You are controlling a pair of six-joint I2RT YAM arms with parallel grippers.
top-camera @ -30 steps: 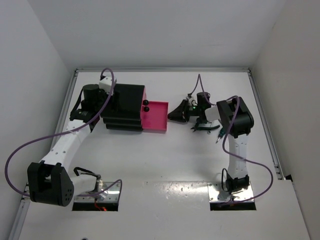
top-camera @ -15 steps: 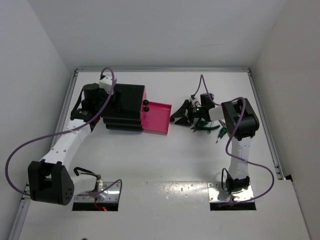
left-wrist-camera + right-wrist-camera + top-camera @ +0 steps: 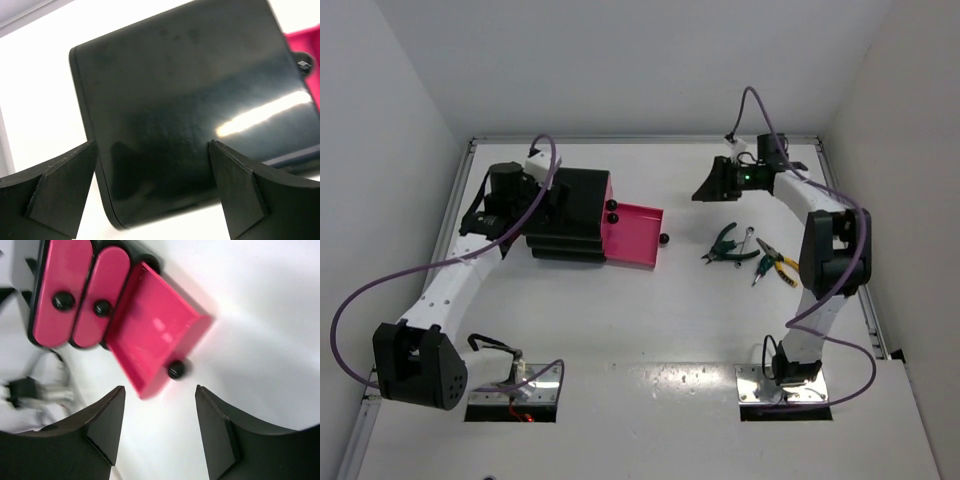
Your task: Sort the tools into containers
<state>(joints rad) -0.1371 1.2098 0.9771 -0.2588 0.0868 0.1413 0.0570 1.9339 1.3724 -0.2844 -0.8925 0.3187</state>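
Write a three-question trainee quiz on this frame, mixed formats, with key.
1. True or false: the pulled-out magenta-pink tray drawer holds no tools.
2. Where do the dark green-handled pliers, thin silver wrench and yellow-handled pliers lie? A) on the white table, right of that drawer; B) inside that drawer; C) on the floor.
3. Fill in: the right gripper is raised, holding nothing, and is ____.

Key: 1 true; 2 A; 3 open.
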